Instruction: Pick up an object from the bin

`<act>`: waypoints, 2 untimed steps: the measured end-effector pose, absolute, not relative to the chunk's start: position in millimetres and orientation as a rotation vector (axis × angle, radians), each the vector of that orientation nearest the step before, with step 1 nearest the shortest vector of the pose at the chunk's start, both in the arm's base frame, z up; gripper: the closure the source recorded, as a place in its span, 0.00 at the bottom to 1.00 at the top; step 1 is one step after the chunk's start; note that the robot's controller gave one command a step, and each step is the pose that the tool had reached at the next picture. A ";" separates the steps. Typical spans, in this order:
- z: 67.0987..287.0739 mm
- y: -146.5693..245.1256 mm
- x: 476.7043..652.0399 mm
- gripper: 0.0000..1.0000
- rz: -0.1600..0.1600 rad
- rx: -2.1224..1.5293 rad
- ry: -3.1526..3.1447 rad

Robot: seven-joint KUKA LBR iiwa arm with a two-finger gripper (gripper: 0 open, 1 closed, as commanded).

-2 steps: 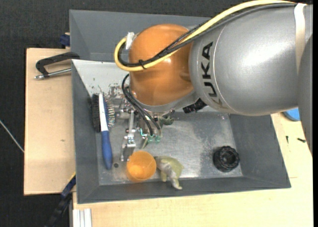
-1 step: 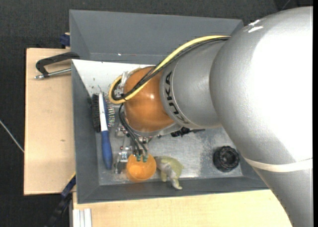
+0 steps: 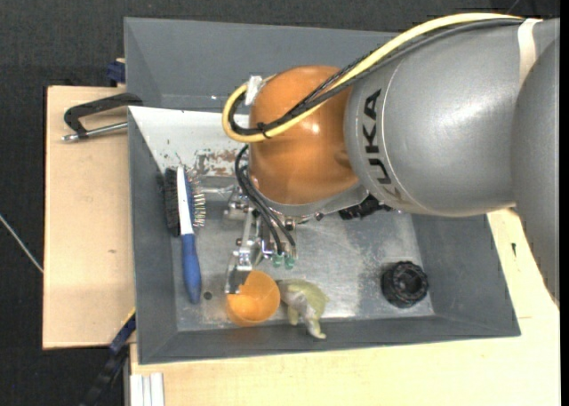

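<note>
In the camera view the pincer (image 3: 238, 276) hangs low in the bin (image 3: 462, 306), its tip at the upper-left edge of a small orange cup (image 3: 252, 298). Whether the pincer is released or clenched I cannot tell. A pale toy figure (image 3: 305, 303) lies just past the cup, and a blue-handled brush (image 3: 186, 231) lies near on the pincer's other side. The cup looks light, smooth and hollow, so it is probably best gripped by its rim.
</note>
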State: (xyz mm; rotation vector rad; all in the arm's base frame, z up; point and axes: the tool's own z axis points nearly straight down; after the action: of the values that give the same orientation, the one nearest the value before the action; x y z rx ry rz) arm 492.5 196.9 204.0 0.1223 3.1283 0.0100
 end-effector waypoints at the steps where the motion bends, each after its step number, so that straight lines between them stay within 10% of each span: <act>1: 97.0 114.8 502.9 0.00 -0.006 0.267 3.137; 2: 102.2 119.5 503.7 1.00 0.002 0.256 3.133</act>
State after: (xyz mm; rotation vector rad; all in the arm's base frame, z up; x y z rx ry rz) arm 503.7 119.5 102.2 0.2556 3.1330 0.0023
